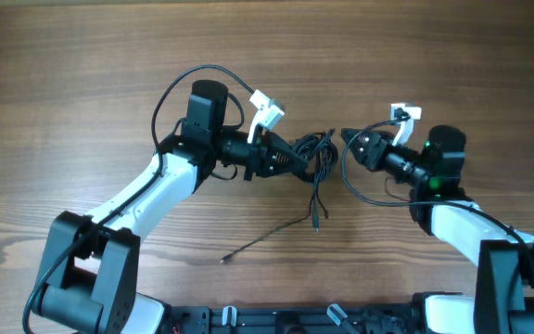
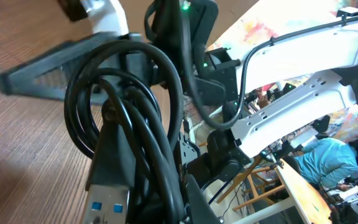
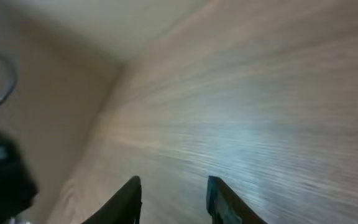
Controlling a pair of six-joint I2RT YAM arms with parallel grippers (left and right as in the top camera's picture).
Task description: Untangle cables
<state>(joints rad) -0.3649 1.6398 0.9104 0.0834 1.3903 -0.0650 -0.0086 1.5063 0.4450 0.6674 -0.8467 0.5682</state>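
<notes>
Gripping the cables [image 1: 320, 148] mid-tabletop [image 1: 82, 65], the left hand [image 1: 293, 158] looks clamped on the knotted bundle. The right hand [image 1: 349, 141], fingers apart and empty, hovers just beside it. It likely needs to pinch one loose strand next and draw it out.

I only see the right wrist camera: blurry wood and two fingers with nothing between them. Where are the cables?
Observer: In the overhead view, the cables are bunched in the middle of the table, right by the tips of the right gripper.
Operator: Is anything holding them?
Observer: Yes, the left gripper appears to be gripping the bunch from the other side.
Operator: Is there a plug?
Observer: The left wrist view shows a plug with a blue insert, hanging close to that camera.
</notes>
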